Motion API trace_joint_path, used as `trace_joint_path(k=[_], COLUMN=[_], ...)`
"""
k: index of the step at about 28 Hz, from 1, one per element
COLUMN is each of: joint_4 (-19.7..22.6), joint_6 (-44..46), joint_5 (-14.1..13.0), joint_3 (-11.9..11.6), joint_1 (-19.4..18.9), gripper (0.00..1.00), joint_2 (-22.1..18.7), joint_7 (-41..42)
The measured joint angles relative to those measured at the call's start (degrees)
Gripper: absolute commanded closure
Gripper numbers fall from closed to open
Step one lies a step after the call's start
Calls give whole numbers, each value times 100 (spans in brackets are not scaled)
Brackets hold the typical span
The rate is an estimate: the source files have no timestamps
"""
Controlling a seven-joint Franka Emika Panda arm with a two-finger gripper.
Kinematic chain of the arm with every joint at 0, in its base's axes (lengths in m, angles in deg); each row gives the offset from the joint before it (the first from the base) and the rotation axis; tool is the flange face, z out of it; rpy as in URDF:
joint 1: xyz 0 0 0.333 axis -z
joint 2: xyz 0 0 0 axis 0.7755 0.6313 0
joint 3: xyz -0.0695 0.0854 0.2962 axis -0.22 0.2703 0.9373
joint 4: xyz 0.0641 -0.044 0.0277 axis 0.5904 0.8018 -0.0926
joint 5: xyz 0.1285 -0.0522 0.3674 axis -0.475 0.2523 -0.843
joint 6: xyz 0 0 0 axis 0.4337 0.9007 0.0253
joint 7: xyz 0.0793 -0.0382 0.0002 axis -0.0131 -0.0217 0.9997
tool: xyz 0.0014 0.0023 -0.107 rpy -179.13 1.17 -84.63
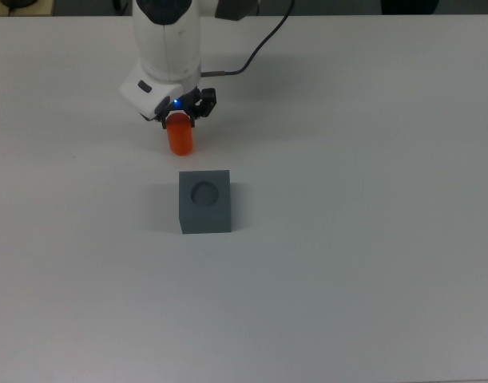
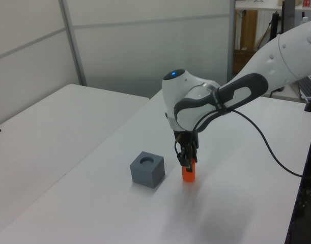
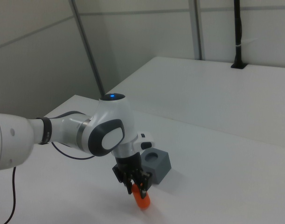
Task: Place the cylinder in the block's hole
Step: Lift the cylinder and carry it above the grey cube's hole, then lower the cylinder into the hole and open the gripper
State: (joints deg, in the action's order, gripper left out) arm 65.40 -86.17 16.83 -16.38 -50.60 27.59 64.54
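Note:
The orange cylinder (image 1: 180, 141) is held upright just above the white table (image 1: 355, 255), just beyond the dark grey block (image 1: 204, 201) in the top view. My gripper (image 1: 180, 120) has come down over the cylinder's top and is shut on it. In the left view the cylinder (image 2: 189, 174) is to the right of the block (image 2: 147, 169), with the gripper (image 2: 188, 162) closed on its upper half. In the right view the cylinder (image 3: 142, 201) pokes out below the gripper (image 3: 138, 189), in front of the block (image 3: 157, 164). The block's round hole faces up and holds nothing.
A black cable (image 1: 255, 49) trails from the arm across the table's far side in the top view. A second white table (image 2: 38, 132) lies to the left view's left. Wall panels stand behind.

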Motion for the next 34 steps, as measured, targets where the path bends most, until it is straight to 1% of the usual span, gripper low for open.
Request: trace_joint_path(k=[3, 5, 7, 12, 15, 16, 22, 28, 34], joint_4=[-202, -434, -759, -1323, -1570, -1693, -2132, -2363, -2409], joint_6=[241, 478, 724, 863, 863, 863, 754, 320, 282], joint_5=[0, -1, -16, -90, -95, -96, -96, -96, -96], joint_3=[-17, -27, -30, -27, -24, -23, -21, -21, -20], joint_1=[30, 32, 31, -28, -113, -158, -292, -304, -322], gripper=[100, 100, 100, 99, 99, 99, 99, 99, 98], joint_2=[-109, -153, -184, -139, -10, 87, 605, 993, 1101], joint_7=[0, 0, 0, 0, 0, -1, -4, -33, -41])
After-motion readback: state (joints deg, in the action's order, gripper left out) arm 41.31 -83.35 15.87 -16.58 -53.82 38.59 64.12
